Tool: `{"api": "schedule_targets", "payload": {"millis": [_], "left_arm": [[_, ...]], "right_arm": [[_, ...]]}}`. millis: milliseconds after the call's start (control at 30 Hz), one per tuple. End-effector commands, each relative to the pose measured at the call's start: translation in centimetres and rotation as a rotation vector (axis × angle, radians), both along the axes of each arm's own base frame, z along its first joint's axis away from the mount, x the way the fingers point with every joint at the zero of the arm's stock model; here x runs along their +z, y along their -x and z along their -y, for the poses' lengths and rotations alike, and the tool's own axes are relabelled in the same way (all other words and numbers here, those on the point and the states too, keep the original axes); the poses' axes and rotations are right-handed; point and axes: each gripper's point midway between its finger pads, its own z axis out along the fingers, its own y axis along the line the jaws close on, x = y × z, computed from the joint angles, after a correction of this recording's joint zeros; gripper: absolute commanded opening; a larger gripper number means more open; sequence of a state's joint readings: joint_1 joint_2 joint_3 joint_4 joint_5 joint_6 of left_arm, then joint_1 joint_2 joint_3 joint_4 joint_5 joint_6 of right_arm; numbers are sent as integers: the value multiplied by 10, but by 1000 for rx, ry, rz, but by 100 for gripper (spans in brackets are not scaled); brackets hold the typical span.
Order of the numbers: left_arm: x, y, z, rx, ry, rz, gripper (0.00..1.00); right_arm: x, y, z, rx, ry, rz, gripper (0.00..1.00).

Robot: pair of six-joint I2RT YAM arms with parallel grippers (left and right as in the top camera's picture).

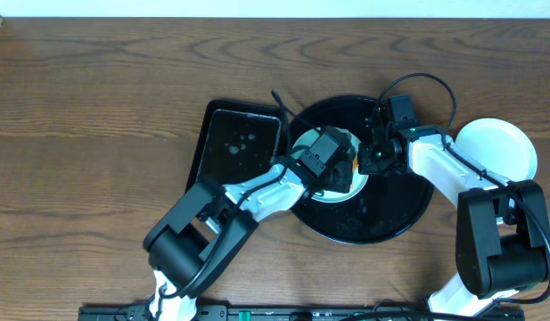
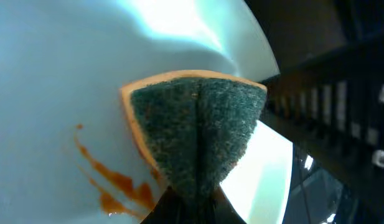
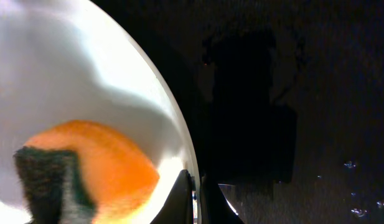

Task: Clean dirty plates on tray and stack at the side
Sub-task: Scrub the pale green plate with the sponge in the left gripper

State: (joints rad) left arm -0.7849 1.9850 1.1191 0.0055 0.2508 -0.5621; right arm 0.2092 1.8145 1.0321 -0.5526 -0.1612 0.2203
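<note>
- One white round plastic plate [image 1: 496, 147] sits on the wood tabletop [image 1: 96, 107] just right of the large round glossy black tray [image 1: 390, 214].
- On the tray, a pale mint round plate [image 2: 55, 74] carries an orange-red smear [image 2: 114, 183]; cleaning looks about midway.
- The left gripper [image 2: 192, 202] clenches a folded green-and-orange sponge [image 2: 198, 130] beside the smear; the right gripper [image 3: 195, 190] pinches that plate's rim, over the tray.

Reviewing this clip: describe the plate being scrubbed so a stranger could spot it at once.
Find the large round glossy black tray mid-table. On its left part lies a pale round plastic plate, with the left tool pressing a green-and-orange sponge onto it and the right tool pinching its rim. Unlike the white plate on bare wood further right, it carries orange-red smears.
</note>
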Motion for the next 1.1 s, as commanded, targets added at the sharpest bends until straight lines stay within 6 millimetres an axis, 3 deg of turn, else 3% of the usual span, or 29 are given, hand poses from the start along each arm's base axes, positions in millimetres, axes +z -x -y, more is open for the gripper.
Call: {"api": "schedule_targets", "payload": {"millis": [0,100,233,300,433,500,600,800,933,1067], "left_arm": [[-16,-17,-31,102,-118,19,8],[-17,-34,-62,156,-199,48,8],[3,-55,-85,170,-201,95,8],[20,-61,-91,171,-174,114,8],[70,-52,-87,89,-61,133,7],[93,-48,-97,92,-64,156,8],[110,-49,-126,159,-124,183,8],[107,-60,-187,305,-244,163,8],[97,-70,-216,369,-268,133,9],[81,-76,-236,415,-292,91,10]], "right_arm": [[-20,27,-4,28,13,-96,1],[-20,27,-3,28,14,-100,1],[-20,27,-3,29,14,-100,1],[-20,27,-3,28,15,-99,1],[-20,25,-4,28,13,-91,1],[-19,21,-5,29,8,-71,1],[-17,10,-7,35,-1,-24,1],[2,-21,-13,68,-14,96,1],[36,-46,-17,103,-14,202,1],[77,-66,-7,118,56,337,1]]}}
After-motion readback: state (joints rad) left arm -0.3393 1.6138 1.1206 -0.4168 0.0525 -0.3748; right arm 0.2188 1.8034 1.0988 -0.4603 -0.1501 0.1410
